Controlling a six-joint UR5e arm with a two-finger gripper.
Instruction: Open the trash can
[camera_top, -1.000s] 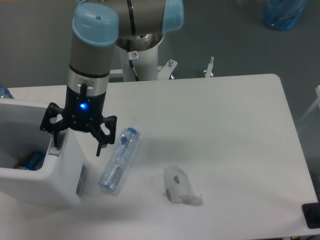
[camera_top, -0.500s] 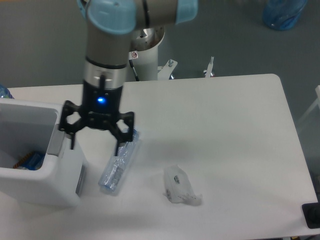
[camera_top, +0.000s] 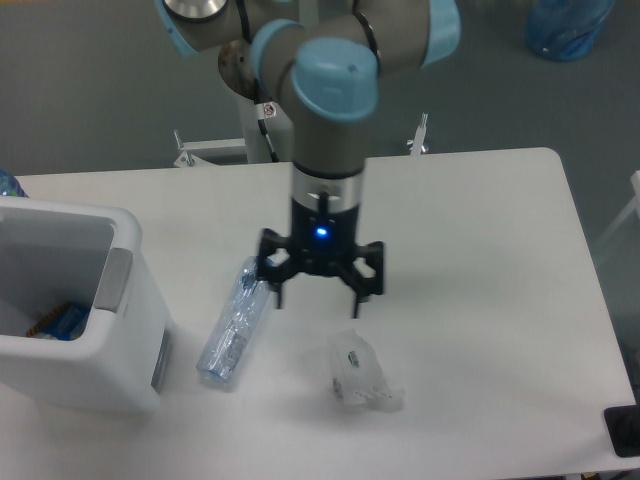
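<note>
The white boxy trash can (camera_top: 125, 345) stands at the left edge of the table with its top open, showing the inside and some blue and orange items at the bottom. A grey tab (camera_top: 113, 281) sits on its right rim and another grey tab (camera_top: 161, 361) on its right wall. My gripper (camera_top: 320, 297) hangs open and empty above the table's middle, well to the right of the can, between the clear bottle and a crumpled clear wrapper.
A clear crushed plastic bottle with a blue cap (camera_top: 233, 323) lies just right of the can. A crumpled clear plastic piece (camera_top: 359, 373) lies below the gripper. The robot base (camera_top: 268, 120) stands behind the table. A blue bag (camera_top: 568, 27) is on the floor at top right.
The gripper has moved right, from the trash can's right rim, over the bottle, to the table's middle. It stays open. The can's top stays open.
</note>
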